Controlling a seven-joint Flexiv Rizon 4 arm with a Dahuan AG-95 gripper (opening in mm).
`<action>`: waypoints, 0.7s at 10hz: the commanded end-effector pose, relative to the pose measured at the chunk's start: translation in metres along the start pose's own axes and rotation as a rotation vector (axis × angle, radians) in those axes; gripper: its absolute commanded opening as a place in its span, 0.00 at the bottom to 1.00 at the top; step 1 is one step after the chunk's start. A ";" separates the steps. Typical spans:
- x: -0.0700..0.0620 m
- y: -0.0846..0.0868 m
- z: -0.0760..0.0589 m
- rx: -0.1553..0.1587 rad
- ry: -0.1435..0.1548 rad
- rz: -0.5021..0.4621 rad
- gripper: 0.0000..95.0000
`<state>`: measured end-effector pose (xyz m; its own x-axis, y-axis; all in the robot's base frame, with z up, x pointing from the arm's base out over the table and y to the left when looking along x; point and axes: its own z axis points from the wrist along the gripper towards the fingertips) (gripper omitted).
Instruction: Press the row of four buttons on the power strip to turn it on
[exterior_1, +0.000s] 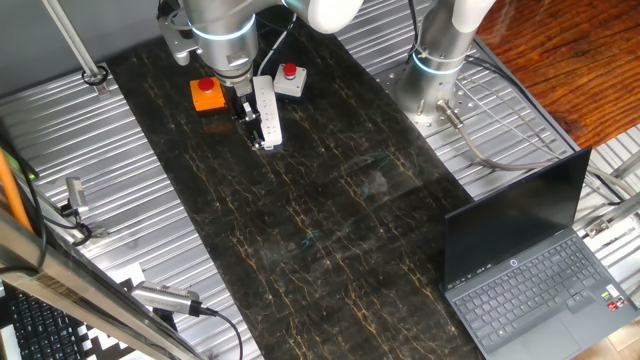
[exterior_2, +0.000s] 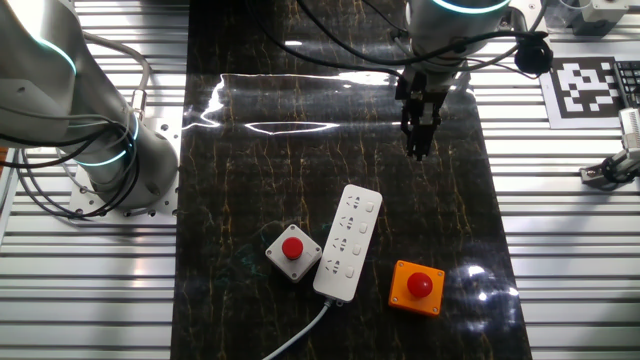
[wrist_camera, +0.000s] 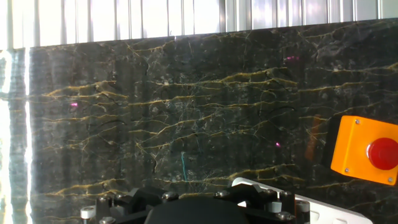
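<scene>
The power strip (exterior_2: 349, 242) is a long white bar lying on the dark marbled mat, its cable leaving the near end in the other fixed view. It also shows in one fixed view as the power strip (exterior_1: 266, 112). Only a white corner of the power strip (wrist_camera: 258, 184) reaches into the bottom of the hand view. My gripper (exterior_2: 418, 142) hangs above the mat, past the strip's far end and apart from it. In one fixed view the gripper (exterior_1: 246, 112) overlaps the strip's left side. A fixed view shows a gap between the fingertips.
An orange box with a red button (exterior_2: 417, 286) and a grey box with a red button (exterior_2: 293, 250) flank the strip. A second arm's base (exterior_1: 438, 62) stands on the metal table. A laptop (exterior_1: 540, 270) sits at the mat's corner. A printed marker (exterior_2: 590, 88) lies beside the mat.
</scene>
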<state>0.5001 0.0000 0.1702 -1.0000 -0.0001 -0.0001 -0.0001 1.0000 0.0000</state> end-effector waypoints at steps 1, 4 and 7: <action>0.000 0.000 0.000 -0.064 -0.019 -0.290 0.00; 0.000 0.000 0.000 -0.053 -0.015 -0.289 0.00; 0.000 0.000 0.000 -0.053 -0.015 -0.288 0.00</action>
<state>0.4997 -0.0007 0.1704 -0.9764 -0.2152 -0.0162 -0.2156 0.9757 0.0377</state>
